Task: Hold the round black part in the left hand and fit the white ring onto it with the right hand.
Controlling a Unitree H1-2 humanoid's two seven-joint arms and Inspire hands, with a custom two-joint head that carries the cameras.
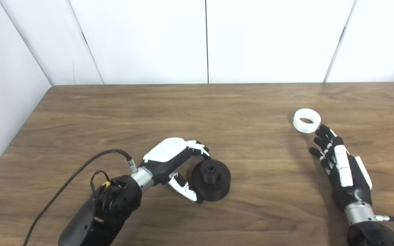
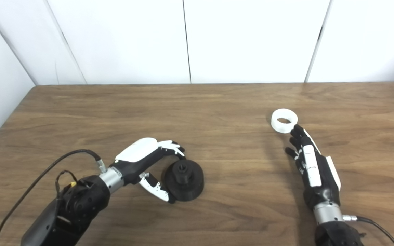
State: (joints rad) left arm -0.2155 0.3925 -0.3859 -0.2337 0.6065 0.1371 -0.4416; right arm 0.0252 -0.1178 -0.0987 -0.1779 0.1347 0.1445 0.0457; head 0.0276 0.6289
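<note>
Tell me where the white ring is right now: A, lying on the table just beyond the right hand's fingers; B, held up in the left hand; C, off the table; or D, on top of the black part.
A: the white ring lies flat on the table, just past the fingers of the open right hand, well apart from the black part.

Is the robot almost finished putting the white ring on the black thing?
Not yet. Nothing is fitted. The left hand is curled around the round black part, which sits on the table; whether it grips is unclear. The right hand is open, fingertips beside the white ring. Picking up the ring and fitting it remain.
</note>
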